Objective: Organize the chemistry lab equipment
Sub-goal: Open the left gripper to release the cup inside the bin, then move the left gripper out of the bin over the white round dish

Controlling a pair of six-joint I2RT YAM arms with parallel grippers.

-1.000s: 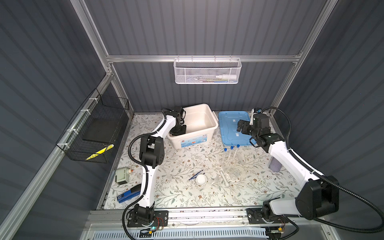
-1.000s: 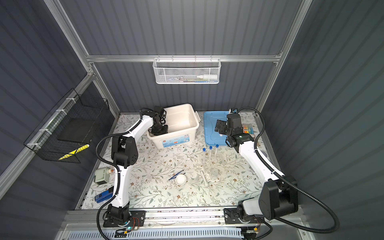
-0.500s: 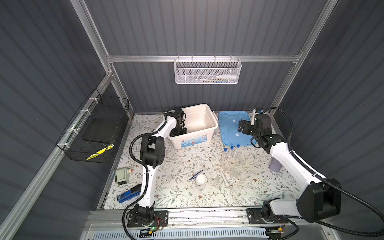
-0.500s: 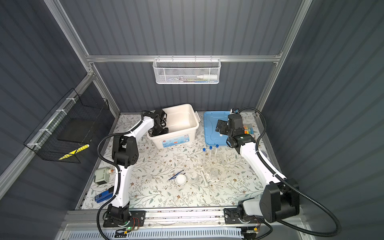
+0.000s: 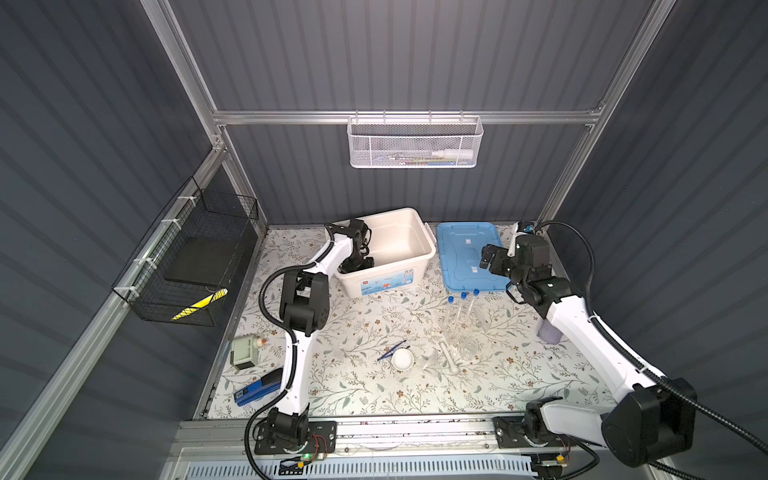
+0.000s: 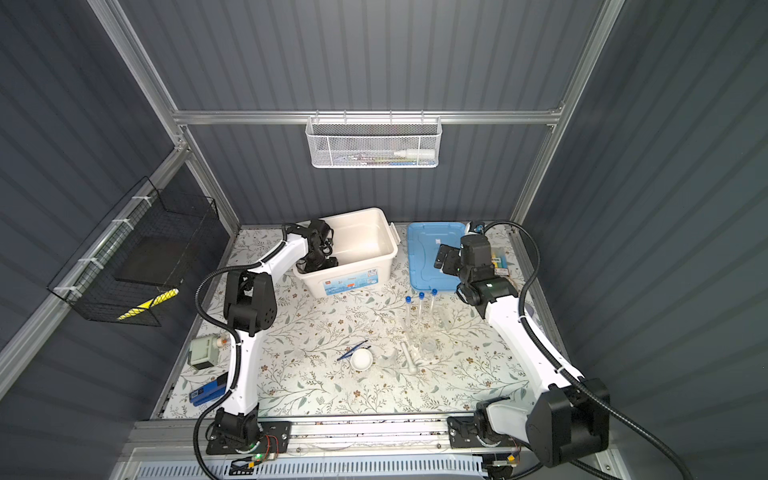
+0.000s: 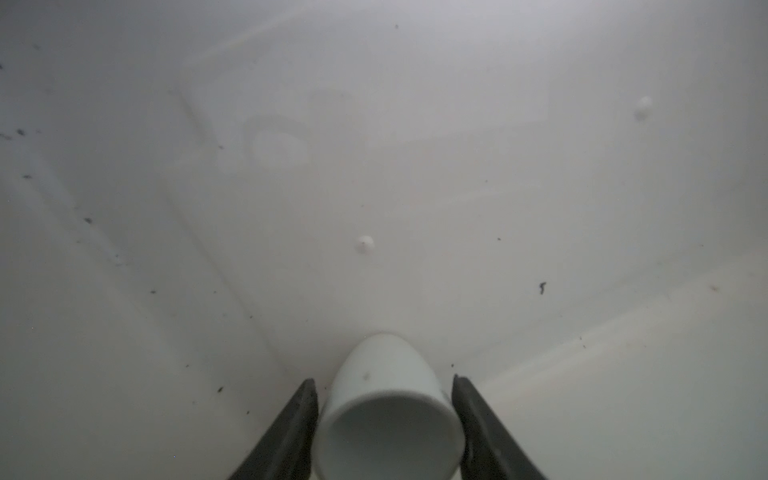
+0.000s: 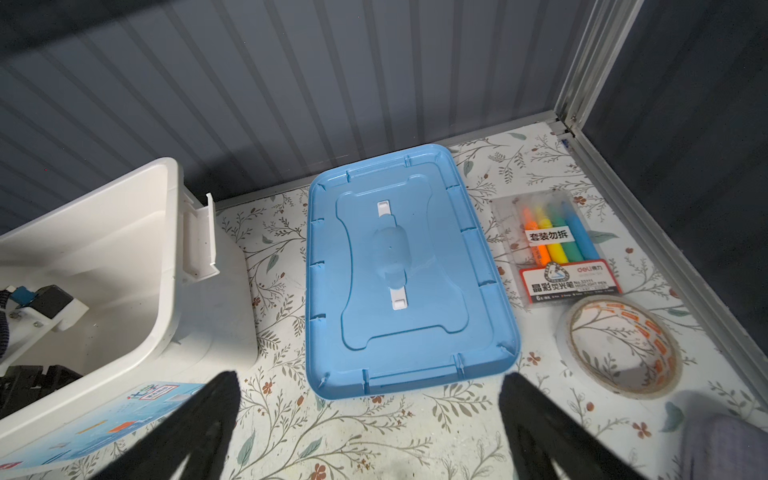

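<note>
Ok, both top views: left gripper (image 5: 358,262) inside the white bin (image 5: 430,249) at the surface's back edge; test tubes (image 5: 462,309), tweezers (image 5: 391,350) mid-surface. Left wrist: fingers (image 7: 286,440) flank a white ceramic cup (image 7: 386,407) in the bin, clamped or released, can't tell. Right wrist: right gripper (image 8: 370,380) spread wide, nothing held, above blue lid (image 8: 399,270).

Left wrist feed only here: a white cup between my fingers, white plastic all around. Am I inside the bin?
Observer: Yes. The left gripper reaches down into the white bin, near its front left corner.
Operator: Is the lid out of the way?
Observer: The blue lid lies flat on the table, right of the bin.
Operator: What is not yet in the bin?
Observer: Out on the table are three blue-capped test tubes, a pestle, tweezers and a white dish.
</note>
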